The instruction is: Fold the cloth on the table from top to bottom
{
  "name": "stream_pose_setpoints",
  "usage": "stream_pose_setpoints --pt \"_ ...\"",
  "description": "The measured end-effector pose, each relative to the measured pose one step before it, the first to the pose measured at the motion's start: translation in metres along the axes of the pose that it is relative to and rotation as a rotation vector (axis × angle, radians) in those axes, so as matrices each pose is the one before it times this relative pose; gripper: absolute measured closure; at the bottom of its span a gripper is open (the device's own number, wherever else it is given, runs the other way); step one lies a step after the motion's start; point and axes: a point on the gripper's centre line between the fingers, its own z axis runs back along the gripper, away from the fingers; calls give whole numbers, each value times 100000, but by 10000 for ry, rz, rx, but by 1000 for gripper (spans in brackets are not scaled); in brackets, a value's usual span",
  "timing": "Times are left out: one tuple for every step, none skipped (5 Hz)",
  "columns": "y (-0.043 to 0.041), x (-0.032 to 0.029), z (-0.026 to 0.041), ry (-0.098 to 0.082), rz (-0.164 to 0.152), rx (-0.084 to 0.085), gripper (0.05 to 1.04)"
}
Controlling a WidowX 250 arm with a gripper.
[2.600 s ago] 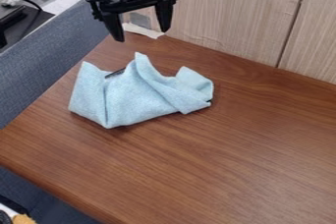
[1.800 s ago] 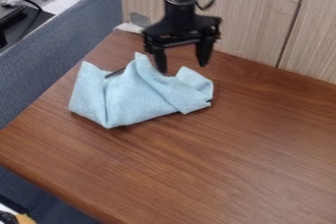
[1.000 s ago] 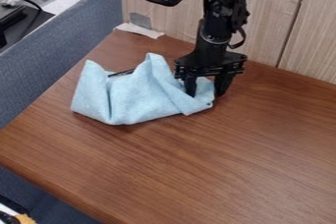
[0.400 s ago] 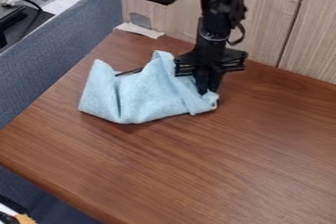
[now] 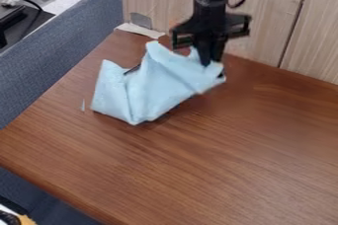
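My fingers (image 5: 211,60) are pinched shut on the right end of the blue cloth (image 5: 155,83) — it's bunched up on the tabletop (image 5: 218,155). The top-to-bottom fold still needs doing — I'd say we're near the start.

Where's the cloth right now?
In the camera view, the light-blue cloth is left of centre on the wooden table, its right end pinched in the gripper.
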Motion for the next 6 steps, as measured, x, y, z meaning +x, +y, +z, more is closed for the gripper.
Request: stream_pose_setpoints --pt "489 362 3786 -413 43 -566 1006" --pt "2659 197 3005 -393 68 -135 1006" --pt "4090 -329 1635 -389 350 158 1006" --pt "3677 -952 -708 30 -280 541 1006" --pt "3335 -912 -1562 93 -92 626 1006" --pt "2351 -823 -1649 201 -383 641 1006"
